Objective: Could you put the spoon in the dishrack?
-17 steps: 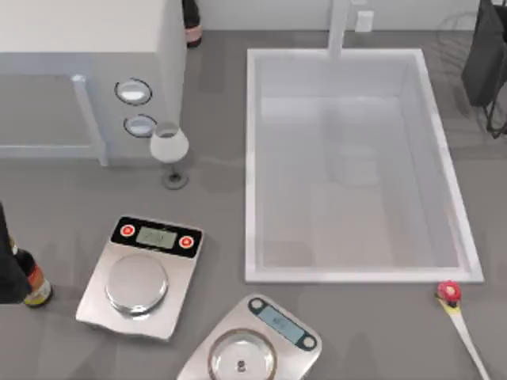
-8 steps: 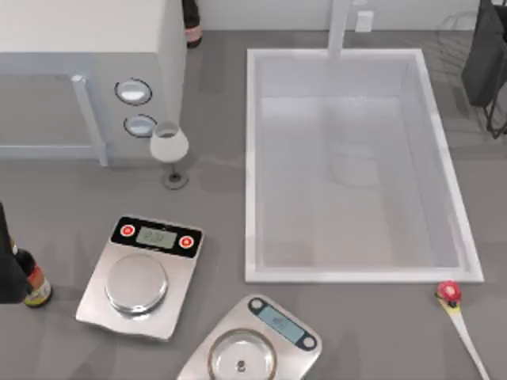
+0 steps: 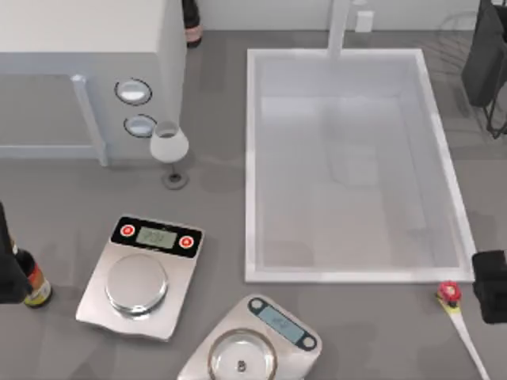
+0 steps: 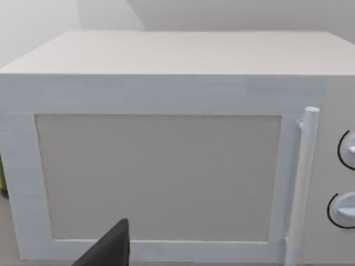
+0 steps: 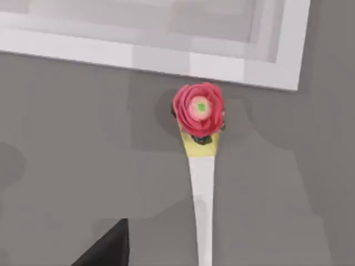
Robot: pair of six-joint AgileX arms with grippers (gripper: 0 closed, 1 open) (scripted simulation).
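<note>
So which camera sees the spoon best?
The right wrist view: the spoon lies close below it, rose-shaped red end and white handle plain. The top view shows it small beside the right gripper. The left wrist view faces the microwave.

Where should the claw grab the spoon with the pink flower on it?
Probably the thin white handle of the spoon, just behind the flower end, coming straight down from above. It lies flat on the table, so the right claw beside it should close across the narrow handle.

Three cameras: one overhead, two on the wrists.
Top view looks straight down on the table (image 3: 214, 198). Left wrist faces the microwave (image 4: 166, 166) front, close. Right wrist looks down closely on spoon (image 5: 201, 144) and sink (image 5: 244, 69) corner, shared with the top view.
</note>
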